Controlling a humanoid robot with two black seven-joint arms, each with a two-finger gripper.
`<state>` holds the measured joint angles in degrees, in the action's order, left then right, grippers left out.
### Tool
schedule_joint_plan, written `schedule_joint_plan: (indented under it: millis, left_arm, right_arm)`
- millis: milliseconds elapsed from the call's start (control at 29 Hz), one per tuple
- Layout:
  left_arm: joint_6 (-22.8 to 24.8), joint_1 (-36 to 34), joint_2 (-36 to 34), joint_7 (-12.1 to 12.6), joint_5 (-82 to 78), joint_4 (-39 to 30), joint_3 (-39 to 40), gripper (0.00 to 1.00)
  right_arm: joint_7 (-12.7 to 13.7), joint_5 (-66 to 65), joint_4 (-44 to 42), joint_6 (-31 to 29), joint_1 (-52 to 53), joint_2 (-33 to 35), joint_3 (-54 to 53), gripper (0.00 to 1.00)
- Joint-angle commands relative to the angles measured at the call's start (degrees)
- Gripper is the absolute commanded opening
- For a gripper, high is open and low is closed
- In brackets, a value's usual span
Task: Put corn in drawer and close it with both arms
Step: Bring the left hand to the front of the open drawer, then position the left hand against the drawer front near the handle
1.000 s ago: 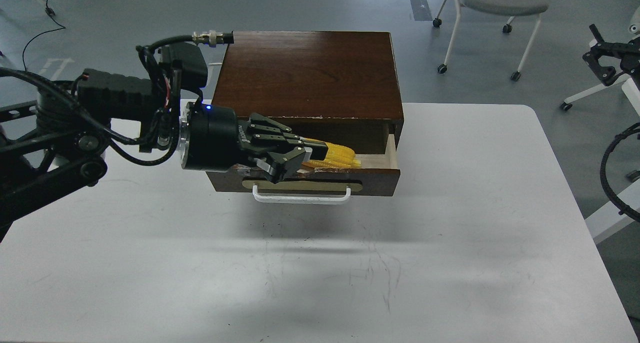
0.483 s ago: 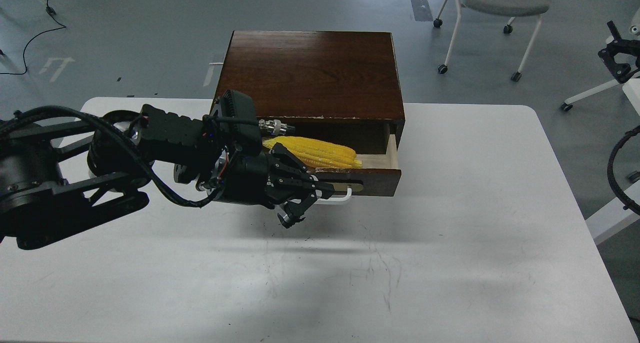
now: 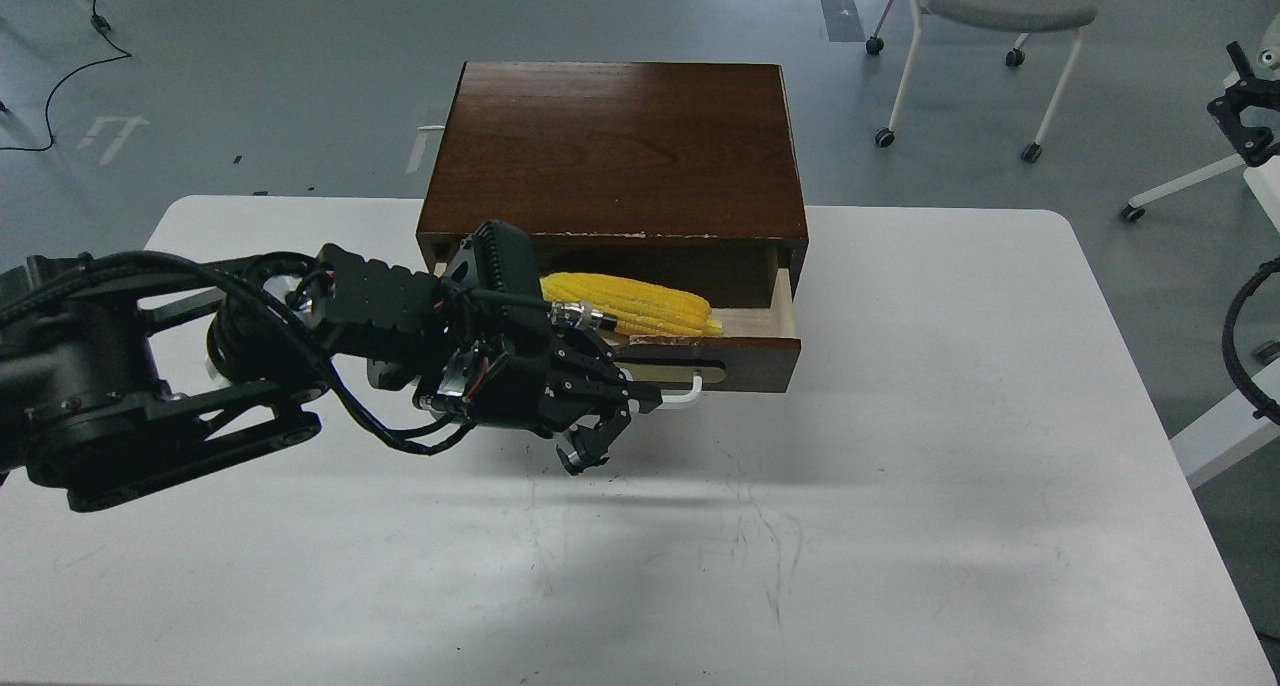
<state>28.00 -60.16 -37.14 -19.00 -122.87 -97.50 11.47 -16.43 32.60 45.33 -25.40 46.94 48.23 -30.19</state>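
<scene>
The yellow corn [image 3: 640, 304] lies lengthwise inside the open drawer [image 3: 750, 362], on its pale wood floor. The drawer is pulled out of the dark brown cabinet [image 3: 620, 146], and its white bar handle [image 3: 683, 397] is partly hidden by my left arm. My left gripper [image 3: 598, 436] hangs just in front of the drawer's left half, pointing down at the table, closed and empty. My right gripper [image 3: 1240, 111] is a small black claw at the far right edge, far from the drawer; I cannot tell how its fingers stand.
The cabinet stands at the back of a white table [image 3: 900, 526]. A grey wheeled chair [image 3: 1000, 6] stands on the floor beyond. A black cable loop [image 3: 1235, 346] hangs off the table's right side.
My left gripper let go of the corn, which now lies in the drawer. The gripper drew back out of the drawer and dropped down in front of its face. The right claw shifted slightly right.
</scene>
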Motion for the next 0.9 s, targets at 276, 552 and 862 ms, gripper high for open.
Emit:
schedule_joint_plan:
  millis: [276,552,862]
  left_arm:
    - [0.00,-0.31,-0.03,-0.07,-2.13,2.49,-1.01,0.00]
    - [0.00,0.04,-0.56,-0.34,-2.13,2.49,-1.54,0.00]
    - [0.00,-0.14,-0.56,-0.34,-2.13,2.49,-1.63,0.00]
  right_arm:
    - [0.00,-0.17,-0.60,0.00,0.60,-0.42,-0.04,1.00]
    - [0.00,-0.26,-0.60,0.00,0.60,-0.42,-0.04,1.00]
    - [0.00,-0.34,-0.60,0.00,0.69,-0.42,-0.04,1.00]
